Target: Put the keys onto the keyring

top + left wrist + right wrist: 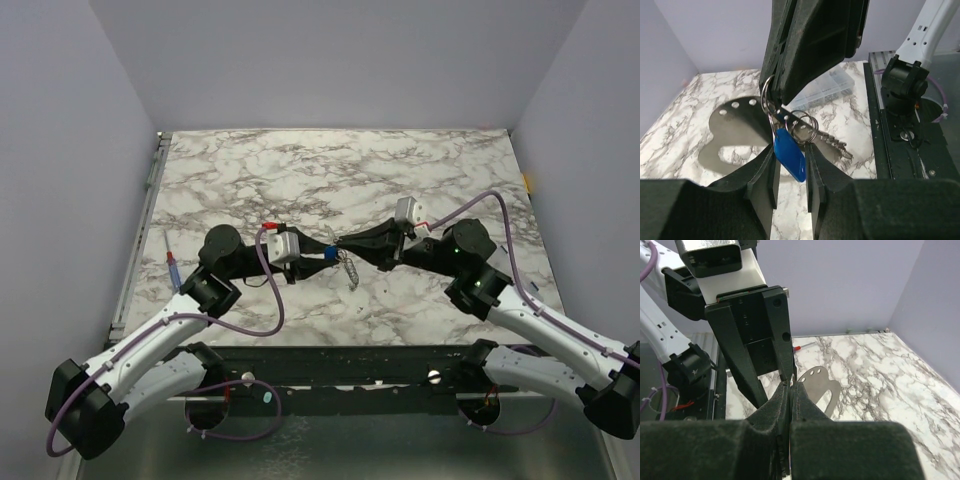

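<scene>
Far left of the top view: screwdriver (172, 262) lying on the marble table (300, 170).

Centre: left gripper (791, 167), fingers partly apart. The blue head of the keys (790, 156) sits between them; pinched or merely straddled, cannot tell.

The keyring (803, 126) is clamped in the fully closed right gripper (773, 97), keys dangling from its loops.

Judged late in threading. The next move needs a fine turn along the coil.

Lavender walls all round.

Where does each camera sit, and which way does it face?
Top: above and behind, looking down at the table; left arm, right arm show.
Left wrist: faces the right gripper holding the keyring; own fingers flank the blue key.
Right wrist: faces the left gripper; own shut fingers.
Shared: both wrist views show the metal plate.
</scene>
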`<state>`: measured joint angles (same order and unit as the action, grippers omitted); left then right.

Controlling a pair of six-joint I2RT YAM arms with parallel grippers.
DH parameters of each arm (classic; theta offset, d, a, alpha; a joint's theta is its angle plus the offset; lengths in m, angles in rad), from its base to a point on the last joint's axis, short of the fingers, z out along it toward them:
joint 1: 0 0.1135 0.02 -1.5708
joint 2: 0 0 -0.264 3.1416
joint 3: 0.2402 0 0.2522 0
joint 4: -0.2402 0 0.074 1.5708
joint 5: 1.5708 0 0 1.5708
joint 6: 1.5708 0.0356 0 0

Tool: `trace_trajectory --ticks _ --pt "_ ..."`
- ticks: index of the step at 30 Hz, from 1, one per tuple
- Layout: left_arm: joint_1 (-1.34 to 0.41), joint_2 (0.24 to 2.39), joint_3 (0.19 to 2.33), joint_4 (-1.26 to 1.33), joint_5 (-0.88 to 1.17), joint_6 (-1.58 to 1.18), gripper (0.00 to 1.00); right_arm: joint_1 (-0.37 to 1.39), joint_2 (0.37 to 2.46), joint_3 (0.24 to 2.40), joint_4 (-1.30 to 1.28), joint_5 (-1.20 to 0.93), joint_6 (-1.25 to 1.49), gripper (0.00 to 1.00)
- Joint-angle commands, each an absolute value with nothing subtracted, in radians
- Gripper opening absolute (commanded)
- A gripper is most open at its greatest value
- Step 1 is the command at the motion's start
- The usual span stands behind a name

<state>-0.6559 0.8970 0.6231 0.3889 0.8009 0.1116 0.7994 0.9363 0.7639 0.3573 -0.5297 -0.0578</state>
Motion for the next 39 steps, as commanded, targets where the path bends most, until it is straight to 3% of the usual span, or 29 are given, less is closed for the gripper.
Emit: trace_trajectory --ticks 1,10,14,15,34,36,39 --pt "-0.655 0.897 0.605 0.463 0.799 0.052 0.3 0.805 0.963 0.739 0.499 -0.549 -0.005 0.01" --pt "-0.655 0.805 0.56 0.456 0.596 0.124 0.3 0.806 0.955 0.741 0.443 -0.526 -0.026 0.01" --pt "-0.655 0.82 0.569 0.45 0.605 0.126 0.03 0.806 0.956 0.735 0.461 -0.517 -0.017 0.01" --pt "-0.655 0.826 0.572 0.45 0.61 0.124 0.0 0.806 0.957 0.731 0.475 -0.508 -0.012 0.01" --pt "-0.67 0.912 0.597 0.462 0.713 0.063 0.0 0.805 1.022 0.692 0.702 -0.239 0.072 0.01" --pt "-0.67 0.906 0.593 0.462 0.683 0.065 0.03 0.807 1.019 0.692 0.698 -0.179 0.078 0.01" --pt "-0.67 0.901 0.587 0.459 0.674 0.074 0.16 0.805 1.01 0.686 0.691 -0.112 0.075 0.01"
